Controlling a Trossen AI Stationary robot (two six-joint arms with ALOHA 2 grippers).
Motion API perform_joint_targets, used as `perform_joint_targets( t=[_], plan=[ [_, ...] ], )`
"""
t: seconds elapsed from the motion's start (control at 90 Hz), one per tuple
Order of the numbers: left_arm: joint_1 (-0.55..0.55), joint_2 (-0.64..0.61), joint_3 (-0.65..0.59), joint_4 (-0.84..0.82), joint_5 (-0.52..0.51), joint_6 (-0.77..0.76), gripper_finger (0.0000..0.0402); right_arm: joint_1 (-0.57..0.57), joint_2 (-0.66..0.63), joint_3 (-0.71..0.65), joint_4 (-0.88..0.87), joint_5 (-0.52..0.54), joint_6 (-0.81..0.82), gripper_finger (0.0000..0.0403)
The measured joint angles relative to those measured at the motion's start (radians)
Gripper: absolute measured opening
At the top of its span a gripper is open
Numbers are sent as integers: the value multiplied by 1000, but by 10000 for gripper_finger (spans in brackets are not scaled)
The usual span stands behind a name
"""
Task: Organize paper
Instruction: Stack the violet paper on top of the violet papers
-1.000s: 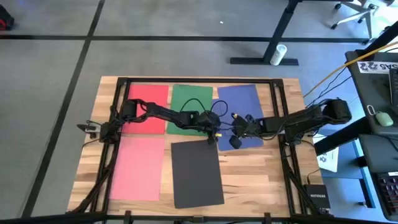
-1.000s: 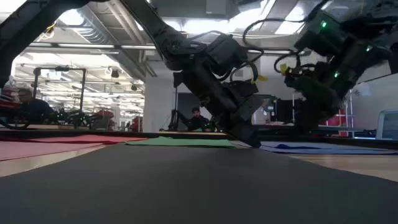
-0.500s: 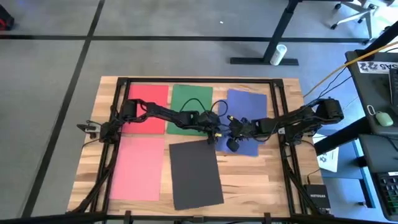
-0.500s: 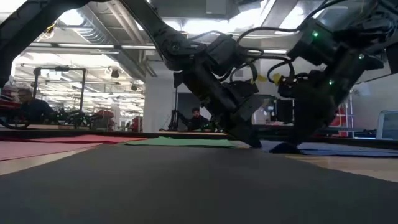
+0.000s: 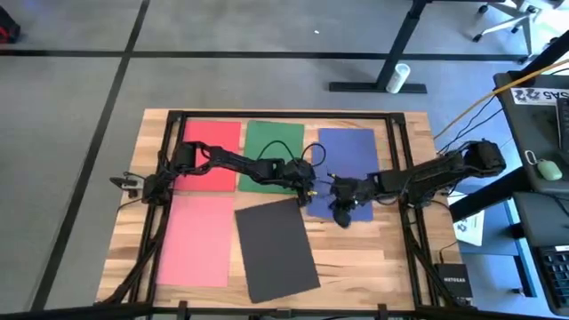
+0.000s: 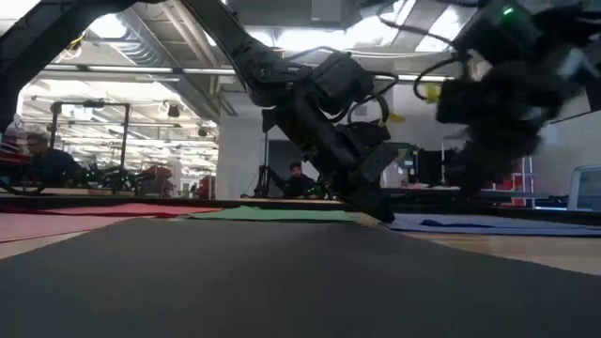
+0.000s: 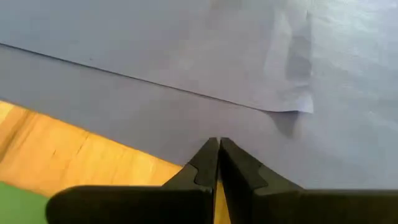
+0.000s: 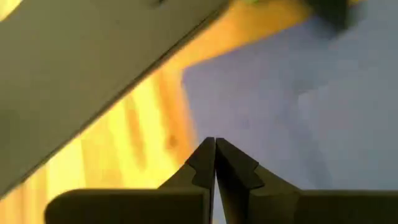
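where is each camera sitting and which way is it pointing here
High view: above, looking down at a slant on the table; both arms show, left gripper beside the dark grey sheet, right gripper over the blue sheet.
Low view: at tabletop height, looking level across the dark grey sheet into the room; both arms descend from above.
Left wrist view: on the left arm, facing the blue sheet; its shut fingers show.
Right wrist view: on the right arm, facing blue sheet and wood; shut fingers show.
Shared: both wrist views see the blue sheet.
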Motion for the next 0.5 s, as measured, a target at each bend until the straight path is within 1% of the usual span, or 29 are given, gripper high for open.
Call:
perform_joint_targets(
  t=[0.056,0.156,0.267,0.389,0.5],
  plan=[
    [-3,0,0,0,3,9,0,52,3,0,-51,15,23,0],
    [-13,0,0,1,4,12,0,144,11,0,-123,74,69,0],
    [-22,0,0,3,7,13,0,218,11,0,-151,113,120,0],
    [-24,0,0,5,11,17,0,250,12,0,-228,136,179,0],
    [-19,0,0,6,16,16,0,249,14,6,-282,176,246,0]
  ],
)
